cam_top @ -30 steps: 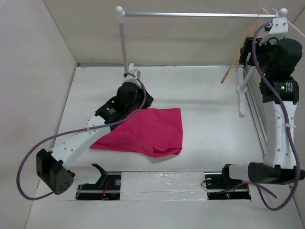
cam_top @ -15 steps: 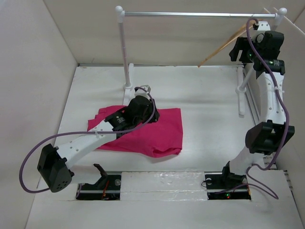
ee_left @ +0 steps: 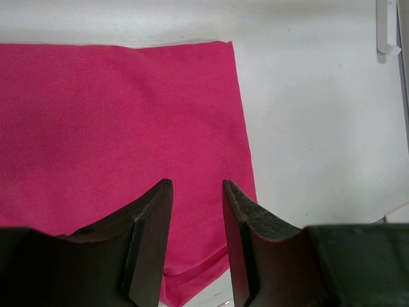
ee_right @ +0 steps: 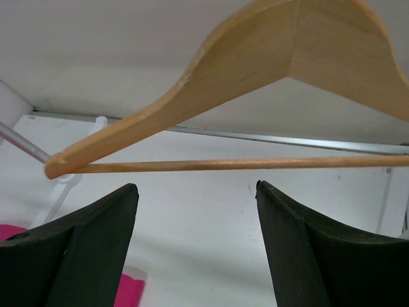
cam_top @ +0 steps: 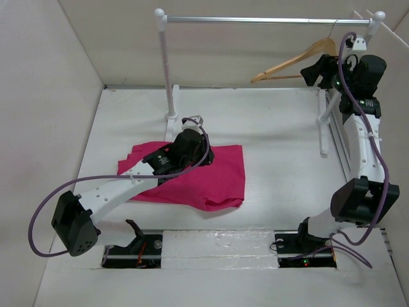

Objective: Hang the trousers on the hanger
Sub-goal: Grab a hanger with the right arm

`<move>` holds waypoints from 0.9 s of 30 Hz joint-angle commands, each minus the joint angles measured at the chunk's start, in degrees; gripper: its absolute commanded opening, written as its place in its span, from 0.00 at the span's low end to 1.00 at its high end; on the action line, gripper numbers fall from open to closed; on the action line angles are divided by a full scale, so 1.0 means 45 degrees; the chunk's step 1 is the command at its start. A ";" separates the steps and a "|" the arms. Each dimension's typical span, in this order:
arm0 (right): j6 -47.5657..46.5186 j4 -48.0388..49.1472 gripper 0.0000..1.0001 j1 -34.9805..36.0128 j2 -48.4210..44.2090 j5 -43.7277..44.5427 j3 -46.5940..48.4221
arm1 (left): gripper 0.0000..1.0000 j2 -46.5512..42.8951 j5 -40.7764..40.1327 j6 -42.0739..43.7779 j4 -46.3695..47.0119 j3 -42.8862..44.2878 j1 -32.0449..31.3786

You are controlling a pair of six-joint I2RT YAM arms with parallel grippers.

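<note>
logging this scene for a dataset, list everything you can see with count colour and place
trousers: 1, magenta-pink, lying flat on the table, left of centre
hanger: 1, light wood, up by the rail's right end
rail: 1, silver, across the far side on two white posts
table: 1, white, under the trousers
left arm, right arm: 2, white and black with purple cables, bases at the near edge
left gripper: 1, black, jaws narrowly apart over the trousers
right gripper: 1, black, jaws wide apart just below the hanger's crossbar
</note>
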 commanded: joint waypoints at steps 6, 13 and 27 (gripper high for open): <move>0.0329 0.1622 0.79 -0.0364 -0.1746 -0.0614 -0.1295 | 0.33 0.0018 -0.0106 -0.0016 0.0138 -0.0183 -0.0093; 0.1306 0.2250 0.86 -0.0364 -0.0809 -0.0755 -0.1217 | 0.33 0.0214 0.0206 -0.0035 0.0216 -0.0281 -0.0230; 0.6420 1.0129 0.74 0.0750 0.1320 -0.1767 -0.3052 | 0.33 0.0409 0.0206 -0.0074 0.0392 -0.0340 -0.0347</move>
